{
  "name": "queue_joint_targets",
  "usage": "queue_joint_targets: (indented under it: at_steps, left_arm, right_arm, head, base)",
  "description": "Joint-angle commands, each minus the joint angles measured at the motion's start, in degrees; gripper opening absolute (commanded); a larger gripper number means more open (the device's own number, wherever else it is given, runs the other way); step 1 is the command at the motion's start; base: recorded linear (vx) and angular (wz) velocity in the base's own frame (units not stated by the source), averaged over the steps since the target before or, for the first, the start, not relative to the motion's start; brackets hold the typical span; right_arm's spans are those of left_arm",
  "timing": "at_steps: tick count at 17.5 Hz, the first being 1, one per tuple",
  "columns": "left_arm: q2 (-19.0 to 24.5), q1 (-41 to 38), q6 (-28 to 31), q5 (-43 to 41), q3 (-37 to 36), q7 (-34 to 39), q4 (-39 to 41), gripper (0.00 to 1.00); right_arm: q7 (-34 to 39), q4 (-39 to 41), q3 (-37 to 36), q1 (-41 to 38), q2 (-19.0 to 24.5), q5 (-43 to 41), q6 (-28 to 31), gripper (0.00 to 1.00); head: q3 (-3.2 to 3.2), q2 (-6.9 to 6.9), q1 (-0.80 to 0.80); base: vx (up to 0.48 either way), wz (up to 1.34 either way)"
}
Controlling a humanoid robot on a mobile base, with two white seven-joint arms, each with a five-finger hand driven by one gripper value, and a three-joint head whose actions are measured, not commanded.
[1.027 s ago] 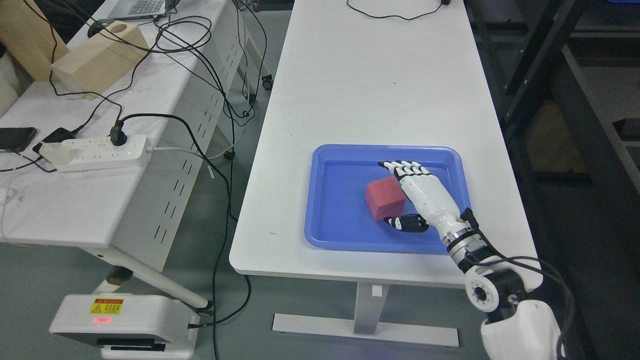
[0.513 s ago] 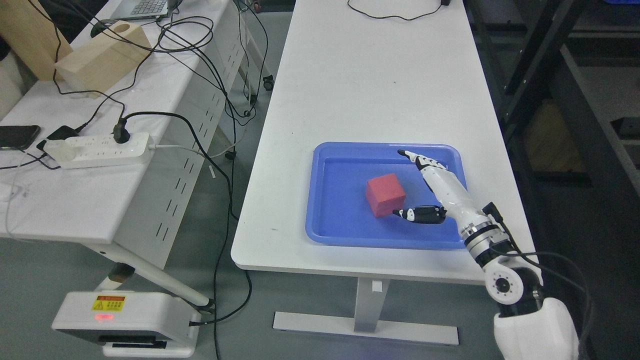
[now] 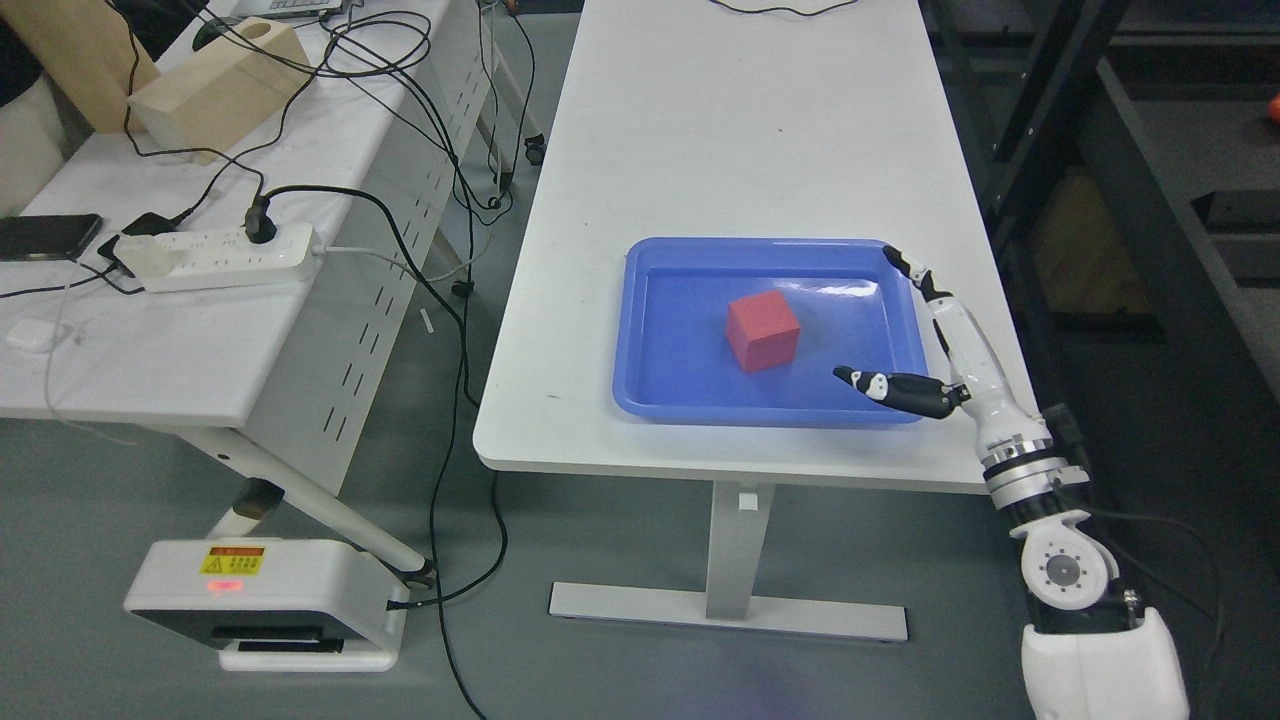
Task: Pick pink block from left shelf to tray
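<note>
Block [image 3: 762, 332], pink-red, sits inside the blue tray [image 3: 640, 330]; right hand [image 3: 945, 350] hovers at the tray's right rim, fingers spread wide, holding nothing.

Even, bright overhead light washes the white worktop [image 3: 740, 130], leaving only soft shadows. A pale glare streak sits on the blue tray [image 3: 650, 400] floor. The right side falls dim. Focus stays fairly sharp throughout.

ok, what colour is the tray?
Blue, with the block inside the tray; head view.
</note>
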State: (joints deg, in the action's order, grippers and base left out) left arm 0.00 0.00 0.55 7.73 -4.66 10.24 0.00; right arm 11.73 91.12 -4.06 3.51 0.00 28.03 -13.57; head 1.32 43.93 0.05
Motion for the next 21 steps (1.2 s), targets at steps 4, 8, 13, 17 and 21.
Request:
queue_joint_targets:
  at_steps: [4,8,13,17,21]
  left_arm:
    - [1.00,1.67,-0.02,0.00,0.00,0.05,1.00,1.00]
    - [1.00,1.67,-0.02,0.00,0.00,0.05,1.00,1.00]
    - [1.00,1.76,-0.02,0.00,0.00,0.05,1.00,1.00]
    - [1.00,1.67,-0.02,0.00,0.00,0.05,1.00,1.00]
    - [1.00,1.67,-0.02,0.00,0.00,0.05,1.00,1.00]
  right_arm:
    - [-1.00,0.02,-2.18,-0.87,-1.00,-11.35,5.13,0.99]
    - [-2.40,-0.24,-0.69,-1.84,-1.00,-3.62,8.11,0.99]
    - [-9.53,-0.86,0.45,-2.02,-1.00,1.94,9.88,0.99]
    - [-9.53,-0.77,0.28,-2.28,-1.00,-0.50,9.53,0.99]
    - [-9.44,-0.86,-0.07,-2.63,-1.00,-16.14,9.70,0.99]
  head:
    - [0.00,0.00,0.00]
    - [0.00,0.00,0.00]
    - [0.00,0.00,0.00]
    - [0.00,0.00,0.00]
    - [0.00,0.00,0.00]
  base:
    - [-0.200,0.00]
    - [-0.210,0.00]
    - [-0.187,-0.10]
    - [-0.144,0.00]
    - [-0.114,0.10]
